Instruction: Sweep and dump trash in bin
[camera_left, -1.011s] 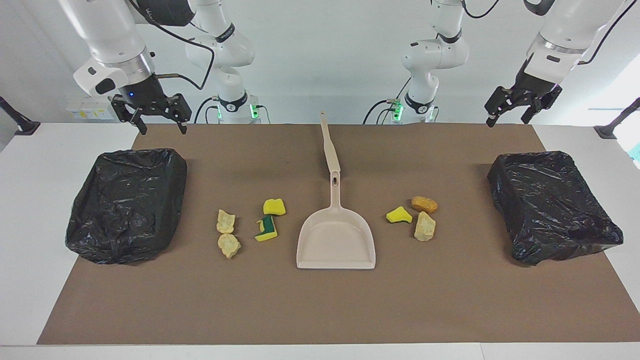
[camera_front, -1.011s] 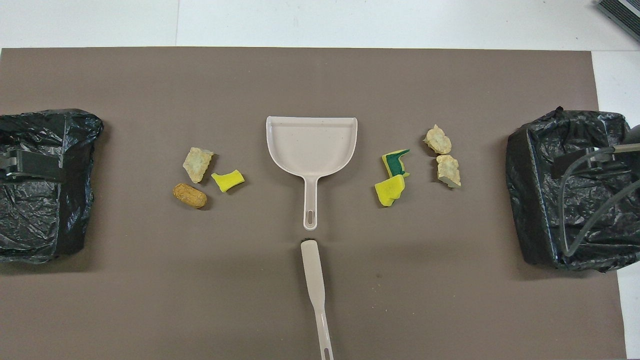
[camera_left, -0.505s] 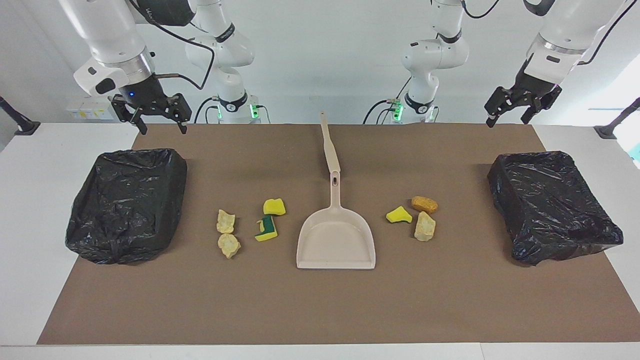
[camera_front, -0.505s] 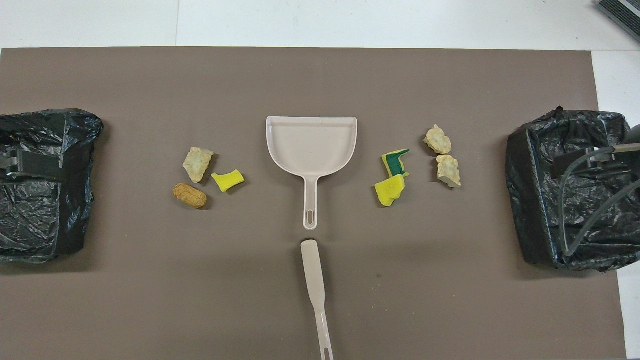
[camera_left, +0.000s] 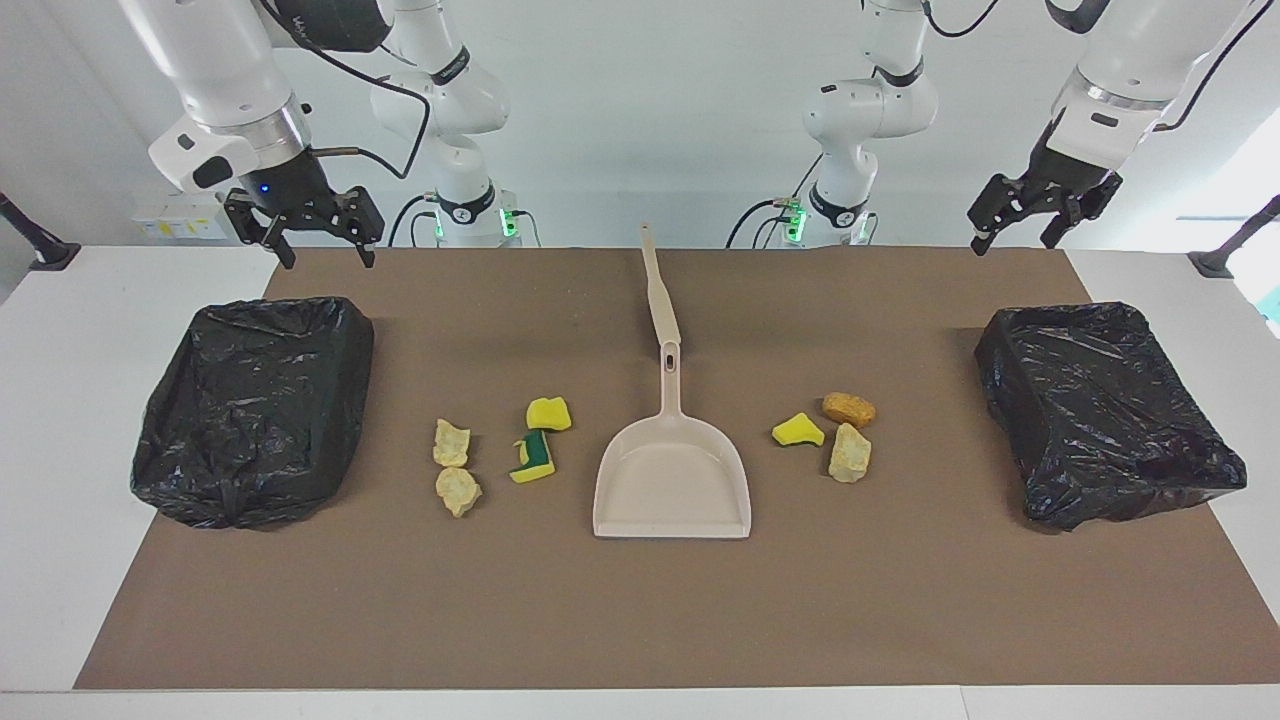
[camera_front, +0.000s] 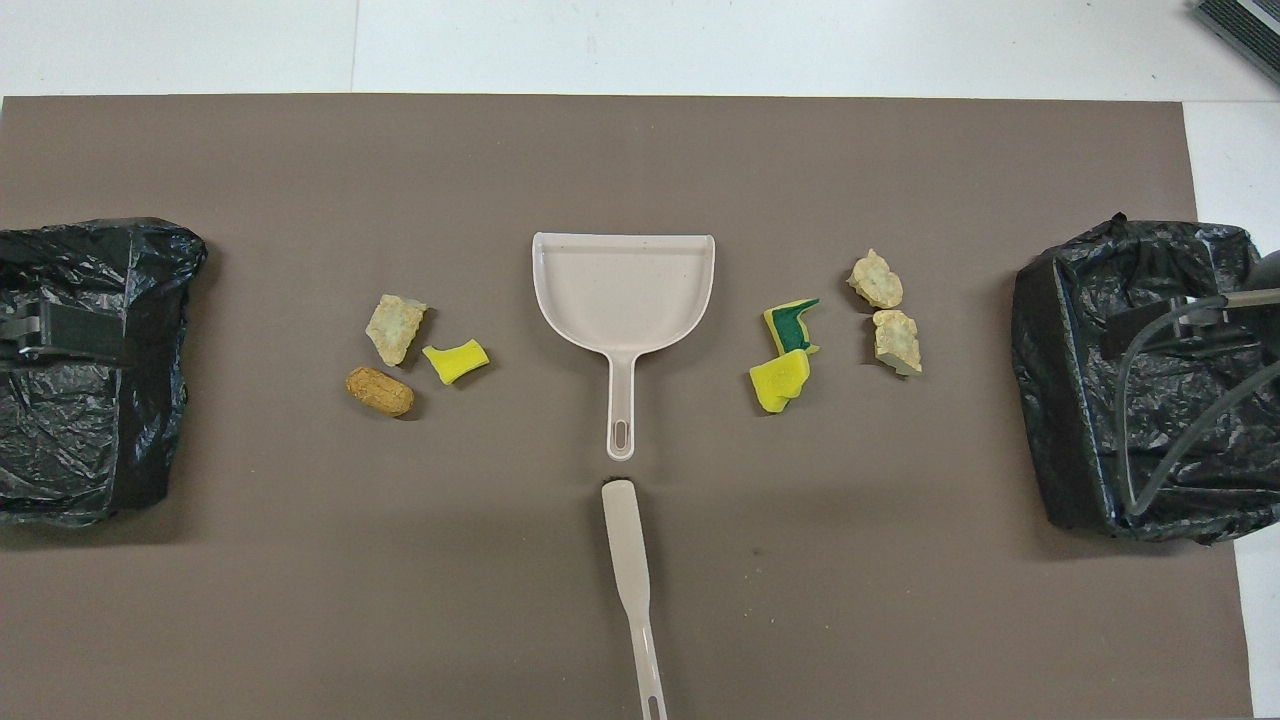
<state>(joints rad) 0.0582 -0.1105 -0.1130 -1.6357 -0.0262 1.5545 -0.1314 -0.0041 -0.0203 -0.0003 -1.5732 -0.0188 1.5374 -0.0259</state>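
a robotics lab: white franka arms (camera_left: 440, 110) bolted along a white table (camera_left: 60, 420).

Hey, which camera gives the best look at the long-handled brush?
The facing view shows it whole: the brush lies in line with the dustpan, nearer to the robots, and its thin end shows. The overhead view crops it at the bottom edge, showing only the broad end close to the dustpan's handle.

Both arms hang raised and waiting at the robots' own edge of the tabletop. The left claw (camera_left: 1012, 232) points down, its fingers spread apart and holding nothing. The right claw (camera_left: 318, 245) likewise points down, spread and unladen.
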